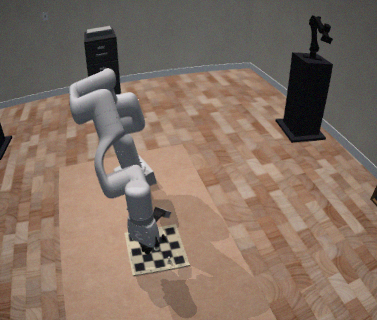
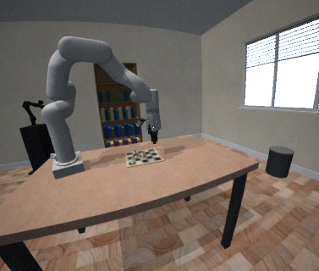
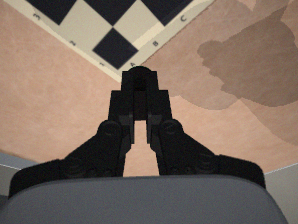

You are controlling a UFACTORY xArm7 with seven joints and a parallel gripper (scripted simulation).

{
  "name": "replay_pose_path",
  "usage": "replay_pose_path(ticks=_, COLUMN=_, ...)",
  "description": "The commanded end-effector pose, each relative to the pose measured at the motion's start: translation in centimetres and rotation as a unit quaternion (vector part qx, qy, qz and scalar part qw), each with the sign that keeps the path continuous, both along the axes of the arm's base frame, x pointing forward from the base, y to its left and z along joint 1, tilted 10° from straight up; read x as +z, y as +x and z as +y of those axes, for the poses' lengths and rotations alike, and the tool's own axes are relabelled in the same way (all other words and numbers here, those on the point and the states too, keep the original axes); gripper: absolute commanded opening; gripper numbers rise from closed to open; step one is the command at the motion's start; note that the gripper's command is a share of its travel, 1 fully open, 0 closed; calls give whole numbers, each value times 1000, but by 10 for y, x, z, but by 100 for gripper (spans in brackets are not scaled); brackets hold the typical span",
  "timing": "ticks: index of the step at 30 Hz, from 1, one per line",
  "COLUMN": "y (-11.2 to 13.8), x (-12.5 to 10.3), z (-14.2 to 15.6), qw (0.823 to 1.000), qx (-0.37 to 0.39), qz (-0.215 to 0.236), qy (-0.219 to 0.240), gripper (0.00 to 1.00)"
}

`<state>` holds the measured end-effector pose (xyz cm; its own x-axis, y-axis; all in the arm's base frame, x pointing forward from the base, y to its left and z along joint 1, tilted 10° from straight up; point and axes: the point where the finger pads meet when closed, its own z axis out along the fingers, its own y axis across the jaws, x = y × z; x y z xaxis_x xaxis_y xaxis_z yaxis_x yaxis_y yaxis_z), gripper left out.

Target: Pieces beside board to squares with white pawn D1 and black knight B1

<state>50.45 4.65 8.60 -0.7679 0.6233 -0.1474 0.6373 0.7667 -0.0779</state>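
The small chessboard (image 1: pixel 157 252) lies on the table in front of the arm's base; it also shows in the exterior view (image 2: pixel 145 157). My gripper (image 1: pixel 150 245) hangs above the board's near-left part, fingers pointing down. In the wrist view the gripper (image 3: pixel 140 107) is shut on a dark piece, the black knight (image 3: pixel 140 79), held above the board's corner by the labels A and 1. The corner dark square (image 3: pixel 115 47) lies just beyond the piece. The other pieces on the board are too small to tell apart, and I cannot make out the white pawn.
The arm's base (image 2: pixel 68 164) stands on the table left of the board. A bookshelf (image 2: pixel 118 106) is behind the table, a dark bin (image 2: pixel 279 161) on the floor at the right, and a black pedestal (image 1: pixel 307 95) stands far off.
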Motion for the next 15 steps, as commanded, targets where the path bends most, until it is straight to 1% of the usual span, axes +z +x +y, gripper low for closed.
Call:
replay_pose_path(ticks=1, y=3, x=-14, z=-2, qw=1000, qx=0, qz=-2, qy=0, gripper=0)
replay_pose_path(ticks=5, y=4, x=-34, z=-5, qw=1000, qx=0, qz=-2, qy=0, gripper=0)
replay_pose_path(ticks=7, y=4, x=-34, z=-5, qw=1000, qx=0, qz=-2, qy=0, gripper=0)
replay_pose_path(ticks=15, y=7, x=-68, z=-10, qw=1000, qx=0, qz=-2, qy=0, gripper=0)
